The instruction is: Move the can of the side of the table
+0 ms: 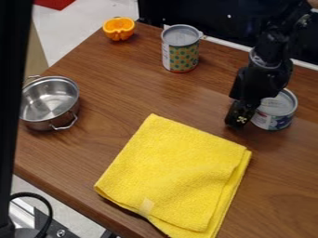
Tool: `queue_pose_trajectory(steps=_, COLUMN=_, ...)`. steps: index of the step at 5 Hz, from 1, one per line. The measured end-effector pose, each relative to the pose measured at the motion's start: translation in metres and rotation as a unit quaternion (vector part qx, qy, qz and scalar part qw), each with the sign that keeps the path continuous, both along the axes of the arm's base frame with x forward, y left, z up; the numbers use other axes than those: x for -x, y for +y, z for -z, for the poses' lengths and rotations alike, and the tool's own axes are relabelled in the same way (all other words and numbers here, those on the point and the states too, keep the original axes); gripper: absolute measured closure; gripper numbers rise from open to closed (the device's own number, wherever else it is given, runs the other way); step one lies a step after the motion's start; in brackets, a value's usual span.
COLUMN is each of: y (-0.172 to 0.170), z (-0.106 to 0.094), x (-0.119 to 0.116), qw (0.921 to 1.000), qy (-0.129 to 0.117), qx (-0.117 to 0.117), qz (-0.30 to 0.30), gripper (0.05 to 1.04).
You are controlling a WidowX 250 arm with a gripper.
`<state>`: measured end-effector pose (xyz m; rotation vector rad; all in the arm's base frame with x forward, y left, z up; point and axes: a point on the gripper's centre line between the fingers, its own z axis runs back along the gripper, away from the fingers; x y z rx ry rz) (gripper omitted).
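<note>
"What takes up the most room?"

"The brown wood-grained table (130, 111), running out past the right and bottom edges. Behind its far edge is something dark, and at the upper left a pale floor (81, 18)."

"And the arm?"

"The black robot arm (271, 56) comes in from the top right and reaches down to the right part of the table. Whether its claw (240, 116) is open or closed, I can't tell. A black post (11, 93) stands along the left edge, cut off at the top."

"Next size down?"

"The folded yellow cloth (177, 172), lying near the middle of the table. Then a two-handled metal pot (51, 100) by the left edge, partly hidden by the post."

"Where's the can?"

"There are two, both upright. The green-and-yellow patterned can (181, 53) stands toward the far edge. The white-and-blue-labelled can (277, 113) is at the right, just beside the claw, which hides its left part. I can't make out whether they touch."

"Anything smaller?"

"Something red (56, 3) at the top left, cut off by the top edge, and a cut orange (118, 29) on the table's far left corner, its face turned up."
</note>
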<state>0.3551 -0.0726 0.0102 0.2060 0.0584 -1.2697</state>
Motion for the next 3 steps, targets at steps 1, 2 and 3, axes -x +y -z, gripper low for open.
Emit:
queue_pose_trajectory(steps=1, y=0.004, z=-0.013, x=0.004, qw=0.9991, qy=-0.018, qx=0.037, qz=0.003, gripper=0.087)
queue_pose_trajectory(steps=2, y=0.015, z=-0.025, x=0.005, qw=0.9984, qy=-0.024, qx=0.051, qz=-0.003, gripper=0.087)
queue_pose_trajectory(steps=3, y=0.031, z=-0.034, x=0.01, qw=0.9989, qy=-0.026, qx=0.038, qz=-0.011, gripper=0.087)
